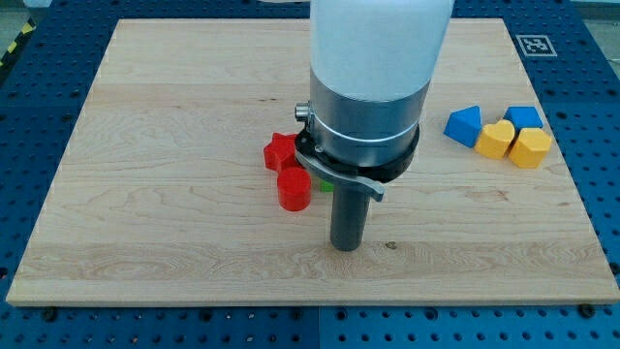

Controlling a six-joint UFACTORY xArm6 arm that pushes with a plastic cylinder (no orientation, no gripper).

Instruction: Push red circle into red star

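The red circle (294,188) is a short red cylinder near the board's middle. The red star (281,151) lies just above it and slightly left, touching or almost touching it. My tip (347,246) is at the lower end of the dark rod, to the right of and below the red circle, a short gap away. A green block (324,181) peeks out right of the red circle, mostly hidden behind the arm's body.
A wooden board (145,194) lies on a blue perforated table. At the view's right stand two blue blocks (464,125) (523,117), a yellow heart (497,140) and a yellow hexagon (530,147). The arm's wide body (368,87) hides the board's upper middle.
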